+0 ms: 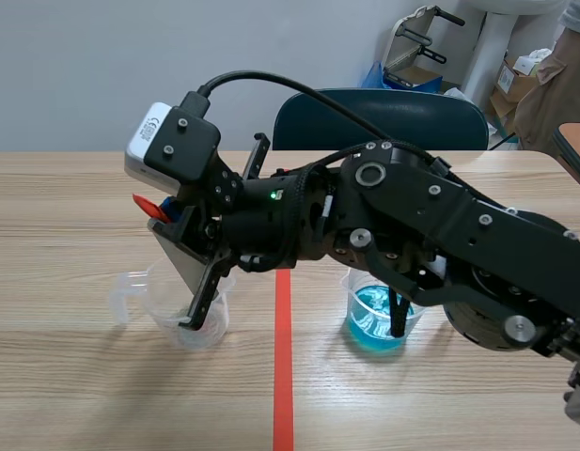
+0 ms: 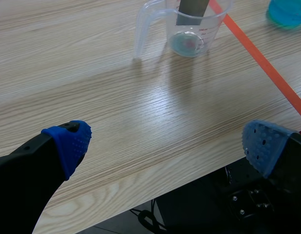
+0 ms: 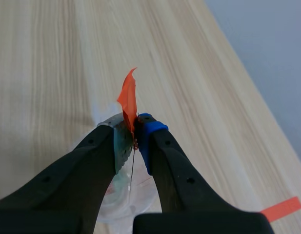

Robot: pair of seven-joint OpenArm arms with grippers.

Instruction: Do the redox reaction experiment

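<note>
In the scene view, the right arm was seen reaching from the right edge past the middle. Its right gripper (image 1: 167,214), at centre left, was clamped on a grey strip (image 1: 181,258) that bore an orange-red tab (image 1: 144,202) at its upper end. The strip slanted down into a clear measuring cup (image 1: 130,291) at lower left. A beaker of blue liquid (image 1: 379,319) stood right of the tape line (image 1: 283,376), under the arm.

In the left wrist view, the left gripper (image 2: 165,144) was held wide apart with nothing between its blue pads (image 2: 67,144), over the table (image 2: 91,87) near its edge. Well ahead stood the clear measuring cup (image 2: 189,24), the strip (image 2: 191,9) inside it above a thin bluish layer. The beaker (image 2: 287,12) was beyond the tape line (image 2: 267,68).

In the right wrist view, the right gripper (image 3: 134,129) was pressed together on the strip (seen edge-on). The tab (image 3: 128,97) stuck out past the fingertips, and the cup (image 3: 126,200) lay under them.
</note>
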